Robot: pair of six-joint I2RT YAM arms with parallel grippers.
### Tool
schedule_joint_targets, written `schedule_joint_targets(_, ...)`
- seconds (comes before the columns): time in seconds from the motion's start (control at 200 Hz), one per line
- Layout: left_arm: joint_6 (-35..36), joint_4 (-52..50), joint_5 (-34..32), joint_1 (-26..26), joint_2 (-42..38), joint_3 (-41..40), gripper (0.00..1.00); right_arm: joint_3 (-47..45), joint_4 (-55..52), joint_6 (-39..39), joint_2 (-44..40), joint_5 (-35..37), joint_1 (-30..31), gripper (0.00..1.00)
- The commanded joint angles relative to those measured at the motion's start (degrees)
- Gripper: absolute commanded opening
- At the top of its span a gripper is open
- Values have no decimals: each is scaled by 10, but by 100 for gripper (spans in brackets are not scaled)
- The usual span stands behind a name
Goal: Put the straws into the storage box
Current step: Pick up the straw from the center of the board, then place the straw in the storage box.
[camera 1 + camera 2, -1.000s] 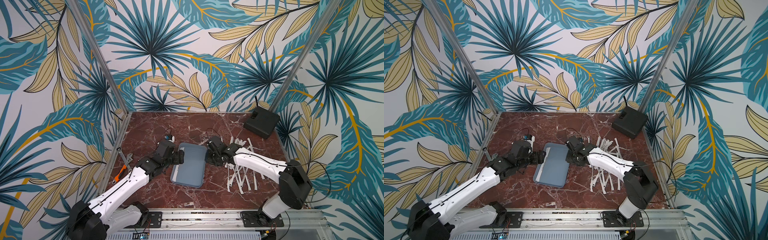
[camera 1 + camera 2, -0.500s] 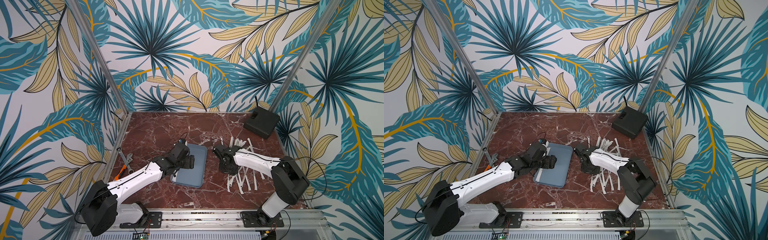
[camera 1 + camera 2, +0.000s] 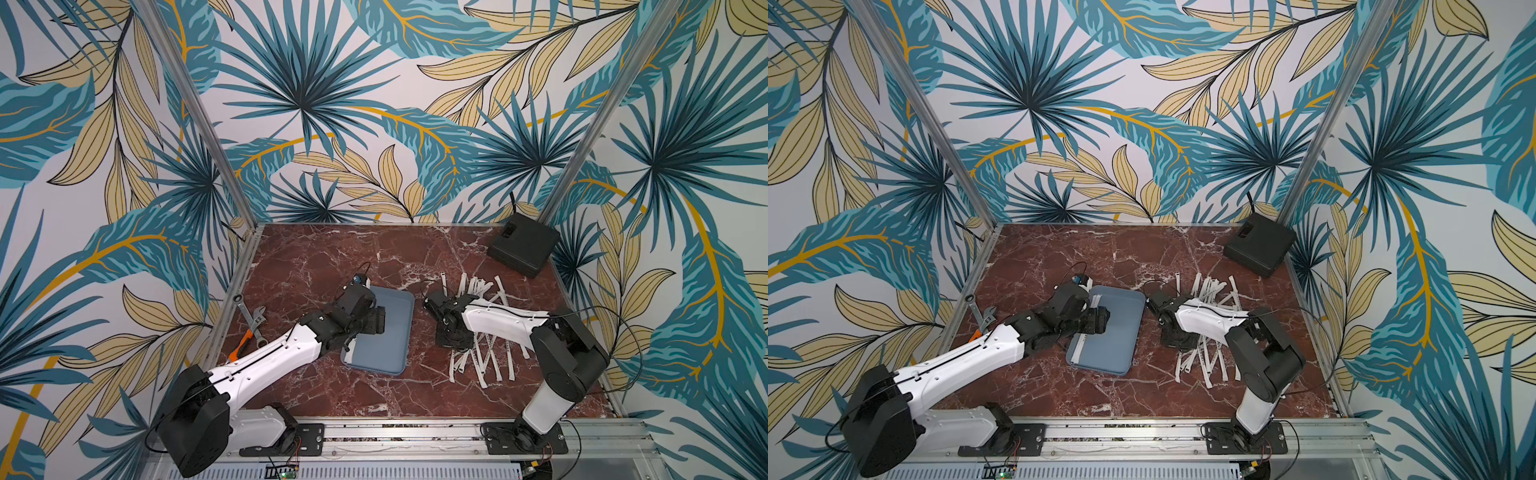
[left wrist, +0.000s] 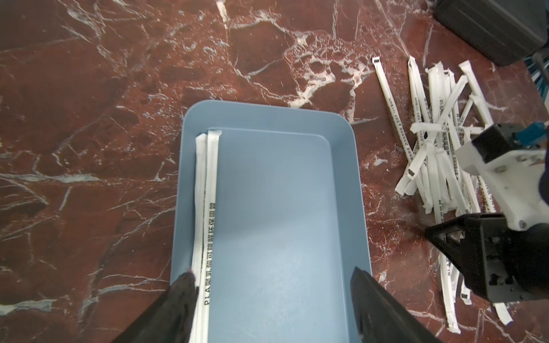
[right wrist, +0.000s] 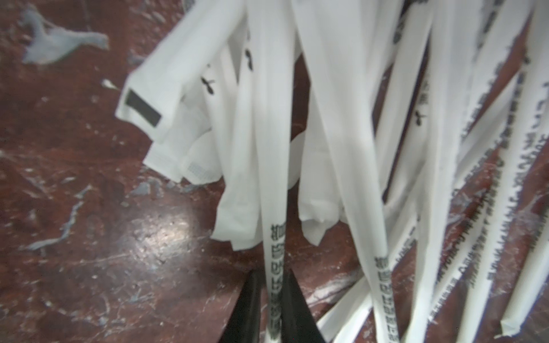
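Broadly: red marble counter (image 3: 374, 257) fills lower centre in both top views. Grey-blue storage box (image 3: 395, 340) at centre of counter. Two wrapped straws (image 4: 208, 193) lie inside, flat along one long wall. Black box (image 3: 523, 249) in far right corner. Loose straws (image 3: 482, 365) criss-crossed right of storage box, apart from it. Left end effector (image 4: 273, 273) over middle of storage box, jaws wide, nothing between. Right end effector (image 5: 273, 276) low in pile, jaws narrow, pinching single straw (image 5: 274, 237). Wrenches (image 3: 251, 316) at left counter edge.

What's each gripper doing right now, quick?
Left gripper: open, empty, over the box.
Right gripper: closed on one straw.
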Motion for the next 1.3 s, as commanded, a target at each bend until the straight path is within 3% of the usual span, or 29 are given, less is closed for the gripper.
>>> schedule_joint_targets(0.0,13,-7,-21,21,-41,-3,86,-11,-14,16,-28,1,16,13)
schedule_joint_targets(0.245,32,-24,-15,98,-103,-27,85,61,-6,99,-72,-87,115,13)
schedule_joint_targets(0.396,20,-48,-13,132,-116,-30,85,163,89,104,-11,-96,159,13)
schedule_joint_targets(0.541,16,-59,-17,138,-121,-23,85,260,128,132,111,-81,161,12)
schedule_joint_targets(0.726,13,-48,0,138,-141,-40,85,322,145,153,222,-118,161,12)
schedule_joint_targets(1.297,7,-39,23,138,-143,-49,85,365,122,145,295,-125,170,15)
